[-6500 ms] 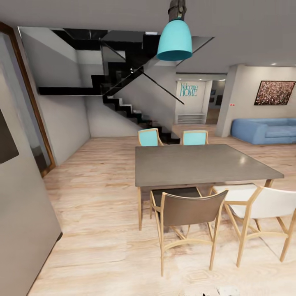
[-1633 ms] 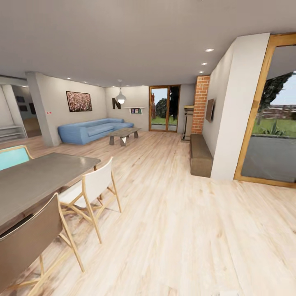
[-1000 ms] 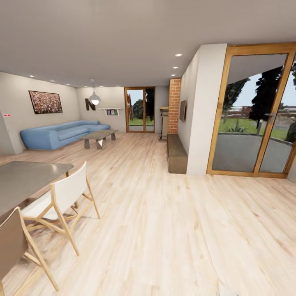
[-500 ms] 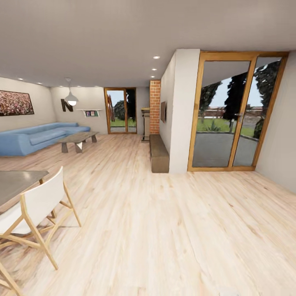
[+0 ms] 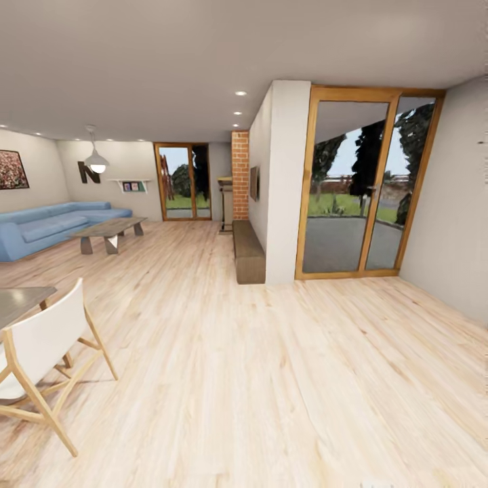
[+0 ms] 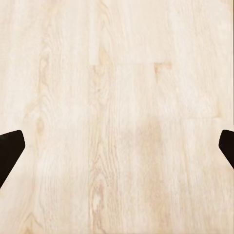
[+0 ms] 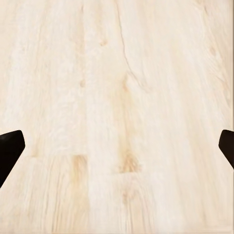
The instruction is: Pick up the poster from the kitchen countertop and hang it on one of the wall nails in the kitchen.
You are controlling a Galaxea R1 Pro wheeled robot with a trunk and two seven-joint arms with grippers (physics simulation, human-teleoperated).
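View swung right past the white chair (image 5: 41, 346), left gripper (image 6: 117, 146) and right gripper (image 7: 117, 146) spread wide, empty over floorboards (image 5: 271, 379)

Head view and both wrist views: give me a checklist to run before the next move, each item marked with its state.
1. Left hand open and holding nothing: ok.
2. Right hand open and holding nothing: ok.
3. Wood floor ahead free of obstacles: ok.
4. White chair off the path, at the left side: ok.
5. Poster location: cannot tell.
6. Kitchen countertop direction: cannot tell.
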